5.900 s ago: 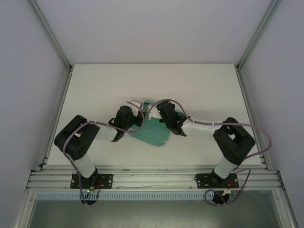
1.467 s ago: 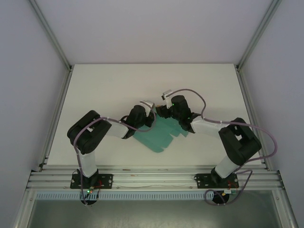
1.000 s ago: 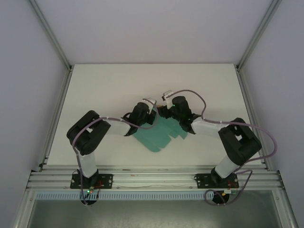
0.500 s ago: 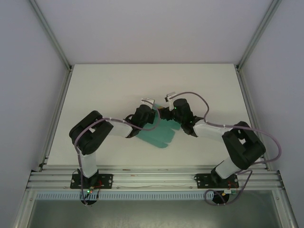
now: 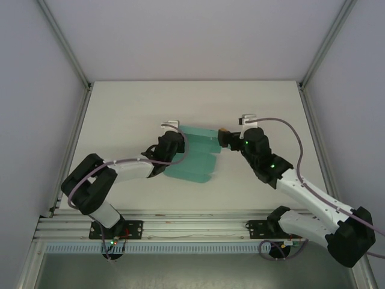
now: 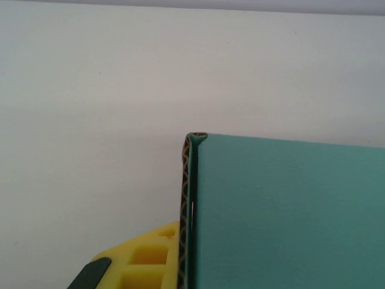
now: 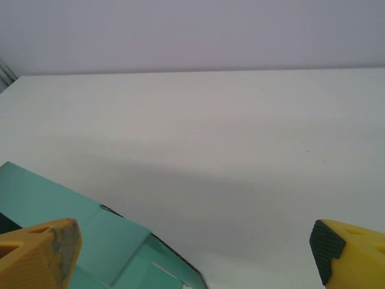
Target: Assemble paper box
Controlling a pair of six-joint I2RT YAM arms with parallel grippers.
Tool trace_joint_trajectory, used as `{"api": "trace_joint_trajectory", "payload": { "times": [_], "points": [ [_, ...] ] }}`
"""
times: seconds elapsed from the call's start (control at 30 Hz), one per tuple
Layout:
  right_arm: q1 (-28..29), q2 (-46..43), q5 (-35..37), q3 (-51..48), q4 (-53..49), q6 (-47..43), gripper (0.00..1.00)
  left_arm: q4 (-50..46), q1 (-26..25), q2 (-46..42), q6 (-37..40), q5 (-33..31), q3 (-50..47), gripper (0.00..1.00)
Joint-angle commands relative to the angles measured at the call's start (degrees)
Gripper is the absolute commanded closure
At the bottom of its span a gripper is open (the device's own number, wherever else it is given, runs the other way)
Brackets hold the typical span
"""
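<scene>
The paper box [image 5: 194, 158] is a teal creased card sheet lying mid-table, its far panel folded up along the back. My left gripper [image 5: 172, 136] is at the sheet's left far corner. In the left wrist view the teal panel [image 6: 289, 217] stands on edge against one yellow finger [image 6: 141, 262], and the other finger is hidden behind the card. My right gripper [image 5: 224, 139] is just off the sheet's right far corner. In the right wrist view it [image 7: 192, 259] is open with its fingers wide apart, and the box corner [image 7: 90, 241] lies low on the left.
The white table [image 5: 132, 108] is bounded by aluminium posts and rails on the left [image 5: 72, 144] and right [image 5: 316, 138]. A slotted rail [image 5: 192, 226] runs along the front edge between the arm bases. Purple cables loop over both arms.
The right arm has swung outward and its gripper has drawn back to the right, off the sheet. The left gripper has shifted left, and the box's far panel now stands raised.
</scene>
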Motion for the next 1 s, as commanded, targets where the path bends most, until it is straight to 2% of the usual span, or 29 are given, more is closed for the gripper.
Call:
{"api": "trace_joint_trajectory", "payload": {
  "times": [0.0, 0.3, 0.5, 0.6, 0.67, 0.83, 0.97],
  "points": [
    [-0.16, 0.65, 2.0, -1.35, -3.76, 3.65, 0.03, -2.76, 0.21, -2.41, -2.64, 0.32, -1.24, 1.0],
    [-0.12, 8.52, -1.8, -2.3, 0.46, 4.93, 0.07, -2.18, 0.17, -6.35, -2.68, 5.15, -3.27, 1.0],
    [-0.14, 10.04, -8.47, -4.5, 5.66, 3.12, 0.09, -2.51, 0.17, -7.53, -3.94, 5.36, -3.73, 1.0],
    [-0.14, 11.89, -16.59, -5.72, 10.03, 4.21, 0.12, -2.51, 0.2, -7.46, -5.54, 6.33, -3.23, 1.0],
    [-0.08, 14.41, -19.51, -5.74, 11.82, 5.28, 0.13, -1.63, 0.0, -7.46, -6.04, 7.51, -3.18, 1.0],
    [0.17, 19.93, -17.36, -3.41, 13.85, 6.53, 0.15, -0.51, 0.2, -7.21, -6.23, 9.93, -3.01, 1.0],
    [1.03, 21.16, -15.58, -2.74, 18.5, 6.74, 0.16, -1.36, 0.08, -6.28, -6.46, 10.63, -2.39, 1.0]
  ]
}}
